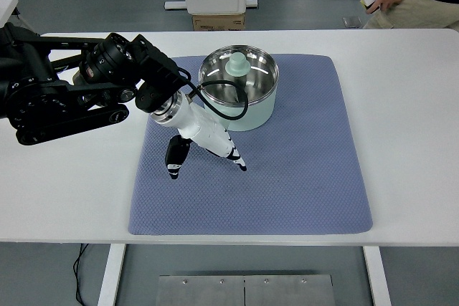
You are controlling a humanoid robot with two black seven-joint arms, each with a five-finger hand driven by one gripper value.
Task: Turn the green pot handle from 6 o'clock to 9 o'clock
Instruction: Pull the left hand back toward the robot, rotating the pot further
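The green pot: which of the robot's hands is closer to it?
Left. The left hand hovers just in front of the green pot, on the blue mat. The right hand is out of view.

You see a pale green pot (240, 91) with shiny steel inside, on a blue-grey waffle-textured mat (287, 177) over a white desk (409, 141).

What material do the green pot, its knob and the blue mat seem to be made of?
Green pot: probably metal; the inside is shiny and mirror-like, the outside a pale green coat, maybe enamel or paint.
Knob: matte pale green, maybe plastic; unclear.
Blue mat: looks like soft fabric or foam with a fine dimpled weave, matte.
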